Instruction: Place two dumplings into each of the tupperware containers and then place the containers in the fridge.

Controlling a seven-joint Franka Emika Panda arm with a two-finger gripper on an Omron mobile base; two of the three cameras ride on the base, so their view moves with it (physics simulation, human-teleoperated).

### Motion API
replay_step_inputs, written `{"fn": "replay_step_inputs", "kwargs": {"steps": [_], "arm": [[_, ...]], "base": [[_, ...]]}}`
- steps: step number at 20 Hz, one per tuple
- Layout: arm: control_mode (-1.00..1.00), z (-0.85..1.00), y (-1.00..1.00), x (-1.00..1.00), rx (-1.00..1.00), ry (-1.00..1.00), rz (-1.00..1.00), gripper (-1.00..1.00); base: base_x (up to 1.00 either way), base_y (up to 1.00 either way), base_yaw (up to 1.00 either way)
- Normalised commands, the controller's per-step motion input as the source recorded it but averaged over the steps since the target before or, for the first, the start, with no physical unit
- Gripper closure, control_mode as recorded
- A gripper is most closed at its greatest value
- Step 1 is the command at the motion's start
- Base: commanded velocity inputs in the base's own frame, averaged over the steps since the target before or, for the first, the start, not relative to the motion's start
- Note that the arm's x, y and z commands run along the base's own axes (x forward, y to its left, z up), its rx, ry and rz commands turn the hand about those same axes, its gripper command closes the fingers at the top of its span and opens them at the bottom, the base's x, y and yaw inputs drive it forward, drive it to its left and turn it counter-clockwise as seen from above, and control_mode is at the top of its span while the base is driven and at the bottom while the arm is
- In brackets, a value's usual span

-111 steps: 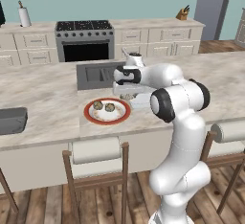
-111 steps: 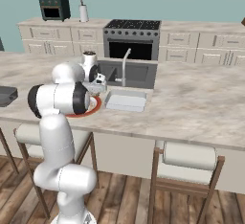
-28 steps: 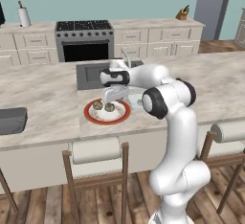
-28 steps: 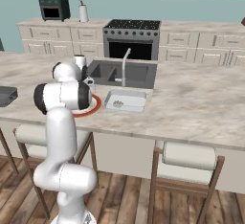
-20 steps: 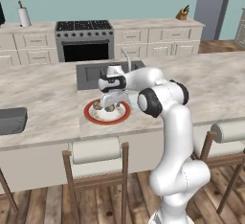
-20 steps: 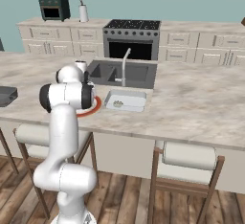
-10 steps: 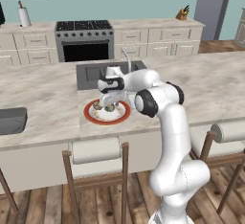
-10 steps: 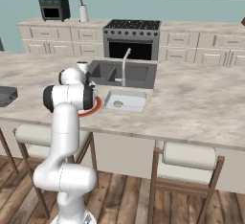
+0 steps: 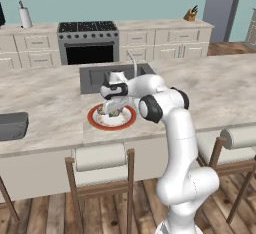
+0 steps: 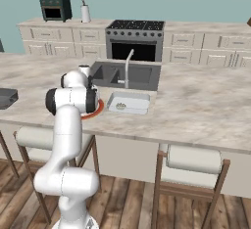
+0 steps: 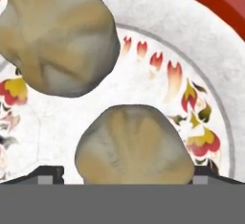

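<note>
In the hand view two tan dumplings lie on the red-rimmed plate (image 11: 158, 31). One dumpling (image 11: 136, 144) sits between the dark fingertips (image 11: 50, 174) of my gripper (image 11: 127, 173), which is open and straddles it. The other dumpling (image 11: 57, 36) lies just beyond. From the left base camera my gripper (image 9: 112, 112) points down onto the plate (image 9: 127, 123) on the island counter. A tupperware container (image 10: 128, 102) lies right of the plate, with a small speckled lump in its left part. A tall grey block (image 9: 222, 8) stands at the back right; whether it is the fridge I cannot tell.
The sink (image 9: 92, 78) with its faucet (image 10: 127, 64) is right behind the plate. A dark grey box (image 9: 11, 125) sits at the counter's left edge. Stools (image 9: 100, 158) line the near side. The steel oven (image 9: 89, 48) stands against the back wall.
The arm has swung from the container's side over to the plate. In the last second the open gripper has come down around a dumpling.
</note>
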Motion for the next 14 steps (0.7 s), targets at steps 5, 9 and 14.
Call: {"fn": "replay_step_inputs", "kwargs": {"steps": [5,9,14], "arm": [[-1.0,0.03,0.14,0.01,-0.01,0.0,0.0,1.0],[-1.0,0.58,-0.39,0.0,0.01,-0.01,0.0,1.0],[-1.0,0.19,-0.93,0.0,0.01,-0.13,-0.05,1.0]], "base": [[0.0,0.0,0.0],[0.0,0.0,0.0],[0.0,0.0,0.0]]}}
